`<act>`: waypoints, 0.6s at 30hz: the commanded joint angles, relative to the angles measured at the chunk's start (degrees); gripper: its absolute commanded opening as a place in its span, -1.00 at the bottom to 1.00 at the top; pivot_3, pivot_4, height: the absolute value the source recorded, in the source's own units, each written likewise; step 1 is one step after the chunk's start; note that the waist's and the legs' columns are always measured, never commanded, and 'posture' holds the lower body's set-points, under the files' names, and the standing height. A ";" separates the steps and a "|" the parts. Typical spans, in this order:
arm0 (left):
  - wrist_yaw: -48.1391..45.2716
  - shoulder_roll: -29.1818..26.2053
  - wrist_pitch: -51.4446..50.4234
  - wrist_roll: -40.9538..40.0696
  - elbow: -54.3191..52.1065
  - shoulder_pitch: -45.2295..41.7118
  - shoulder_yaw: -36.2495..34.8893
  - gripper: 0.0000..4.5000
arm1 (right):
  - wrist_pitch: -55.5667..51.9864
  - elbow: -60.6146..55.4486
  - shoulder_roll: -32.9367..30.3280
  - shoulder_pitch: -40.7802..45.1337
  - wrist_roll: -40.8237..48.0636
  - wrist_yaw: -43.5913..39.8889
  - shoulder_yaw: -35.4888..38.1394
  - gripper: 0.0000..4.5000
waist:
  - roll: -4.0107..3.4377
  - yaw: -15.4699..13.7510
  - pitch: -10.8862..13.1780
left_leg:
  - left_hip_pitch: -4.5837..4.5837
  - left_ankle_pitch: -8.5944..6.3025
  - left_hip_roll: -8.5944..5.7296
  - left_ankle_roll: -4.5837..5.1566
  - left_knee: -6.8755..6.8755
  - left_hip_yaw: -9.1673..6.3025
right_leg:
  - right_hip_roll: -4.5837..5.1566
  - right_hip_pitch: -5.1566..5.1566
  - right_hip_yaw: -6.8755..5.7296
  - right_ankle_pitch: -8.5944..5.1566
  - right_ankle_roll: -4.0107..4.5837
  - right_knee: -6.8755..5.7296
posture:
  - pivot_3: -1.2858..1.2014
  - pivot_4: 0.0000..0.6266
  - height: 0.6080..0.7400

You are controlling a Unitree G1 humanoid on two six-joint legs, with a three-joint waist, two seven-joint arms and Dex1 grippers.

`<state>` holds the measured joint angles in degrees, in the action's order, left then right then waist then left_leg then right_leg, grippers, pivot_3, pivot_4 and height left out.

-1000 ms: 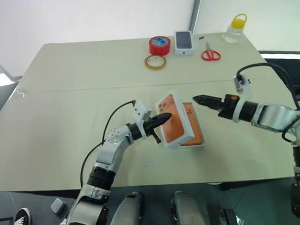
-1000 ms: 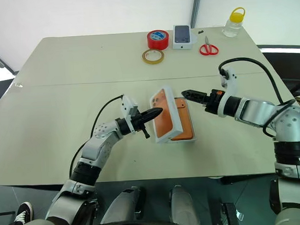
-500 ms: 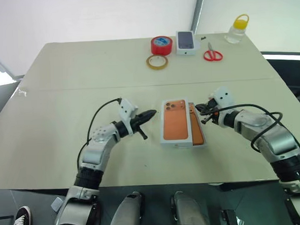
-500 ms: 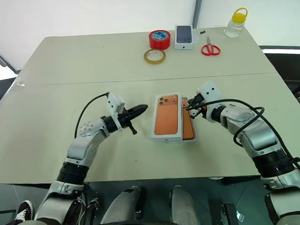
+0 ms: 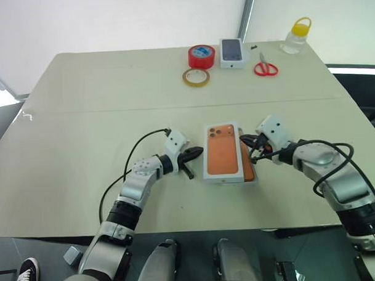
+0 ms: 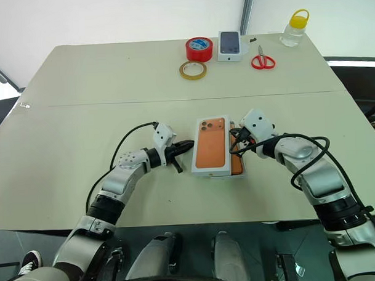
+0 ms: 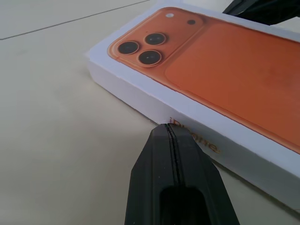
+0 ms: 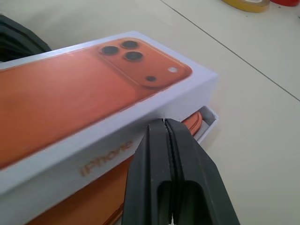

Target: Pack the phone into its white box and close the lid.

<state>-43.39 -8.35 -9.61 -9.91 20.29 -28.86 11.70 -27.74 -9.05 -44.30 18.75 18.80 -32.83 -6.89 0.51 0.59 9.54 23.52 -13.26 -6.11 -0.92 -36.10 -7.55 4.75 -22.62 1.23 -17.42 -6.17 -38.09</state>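
The lid [image 5: 222, 153], white with an orange phone picture on its top, lies flat over the white box [image 8: 211, 121], shifted to the left of it. The tray's right rim and a strip of the orange phone [image 5: 247, 168] inside it stick out on the right. My left gripper [image 5: 200, 152] is shut, its tip close to the lid's left wall [image 7: 187, 126]. My right gripper [image 5: 246, 141] is shut too, its tip at the lid's right wall [image 8: 140, 117] just above the uncovered phone [image 8: 190, 123].
Along the table's far edge stand a red tape roll [image 5: 200, 56], a tan tape ring [image 5: 194, 77], a white box with a dark phone picture [image 5: 232, 52], red scissors [image 5: 265, 67] and a yellow-capped bottle [image 5: 294, 35]. A seam crosses the table behind the lid.
The lid, tilted up a second ago, now lies flat over the box. My left gripper drew back, then returned to the lid's left side. My right gripper rolled, shut and came down at the right side.
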 commanded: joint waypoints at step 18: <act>-1.43 3.56 -1.62 -1.01 -4.68 0.53 1.65 -1.00 | -1.13 -4.55 0.71 -4.33 -5.50 -2.22 5.11 -0.99 | 0.01 -0.10 0.00 | 0.00 0.00 -0.02 0.00 -0.01 0.00 | 0.02 0.02 0.00 0.00 0.00 0.00 | 0.03 -0.52 1.00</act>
<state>-43.97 -5.49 -12.00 -10.56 17.62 -28.51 12.59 -29.39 -11.06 -43.93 14.67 13.34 -34.61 -2.88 0.52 0.50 9.54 23.52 -13.25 -6.13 -0.92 -36.12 -7.55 4.76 -22.60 1.23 -17.42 -6.18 -38.08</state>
